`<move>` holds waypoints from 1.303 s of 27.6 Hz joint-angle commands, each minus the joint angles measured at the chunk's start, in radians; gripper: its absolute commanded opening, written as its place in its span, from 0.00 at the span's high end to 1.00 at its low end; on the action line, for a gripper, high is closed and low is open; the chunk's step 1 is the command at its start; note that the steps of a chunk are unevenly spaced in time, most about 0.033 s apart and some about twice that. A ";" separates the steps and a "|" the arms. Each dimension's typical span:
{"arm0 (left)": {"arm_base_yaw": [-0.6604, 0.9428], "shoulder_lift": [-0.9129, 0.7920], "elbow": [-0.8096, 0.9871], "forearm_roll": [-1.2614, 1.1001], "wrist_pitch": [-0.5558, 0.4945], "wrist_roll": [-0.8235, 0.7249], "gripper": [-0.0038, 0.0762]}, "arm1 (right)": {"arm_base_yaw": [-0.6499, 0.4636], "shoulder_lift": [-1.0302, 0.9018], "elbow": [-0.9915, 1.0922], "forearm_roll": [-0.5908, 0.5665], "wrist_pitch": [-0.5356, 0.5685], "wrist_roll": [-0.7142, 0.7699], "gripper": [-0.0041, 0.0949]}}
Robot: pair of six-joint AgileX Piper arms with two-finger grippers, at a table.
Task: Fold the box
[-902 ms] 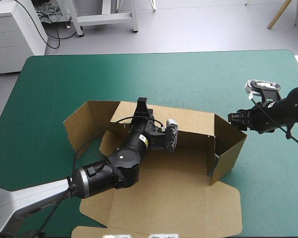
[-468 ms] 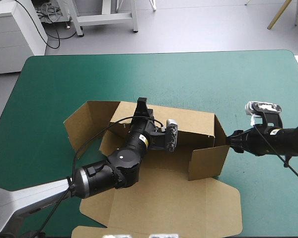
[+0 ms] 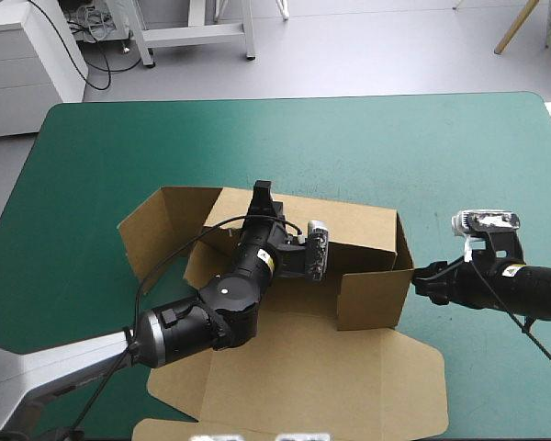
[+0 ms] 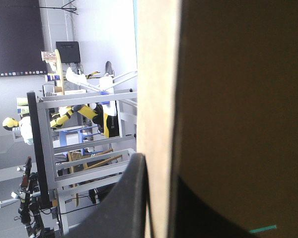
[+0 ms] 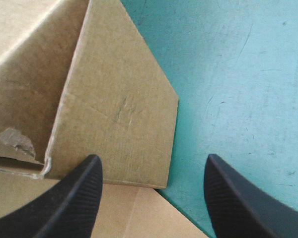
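Left fingers [image 4: 131,198] pinching box [image 3: 358,225], right fingers [image 5: 74,193] spread

Your tabletop [image 3: 367,138] wears a teal-green cover, and the brown box [image 3: 298,308] lies directly on it, in the near half and a little left of the middle. You see its lid panel [image 3: 321,386] flat on the cover, reaching toward the near edge. Its far wall [image 3: 358,234] stands upright, and its right flap [image 3: 372,299] is raised and turned inward across the base. The left flap [image 3: 161,225] spreads out toward the left. In the right wrist view, bare cover runs right up to that right flap's outer face.
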 commanded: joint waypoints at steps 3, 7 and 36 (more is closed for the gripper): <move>0.001 -0.010 -0.001 -0.084 0.003 -0.027 0.96 | -0.007 -0.018 -0.026 0.089 -0.008 -0.081 0.44; 0.001 -0.010 -0.001 -0.071 0.003 -0.058 0.96 | -0.007 -0.040 -0.023 0.096 0.012 -0.125 0.45; 0.001 -0.010 -0.001 -0.059 0.001 -0.058 0.96 | 0.090 -0.055 0.141 0.194 -0.157 -0.482 0.45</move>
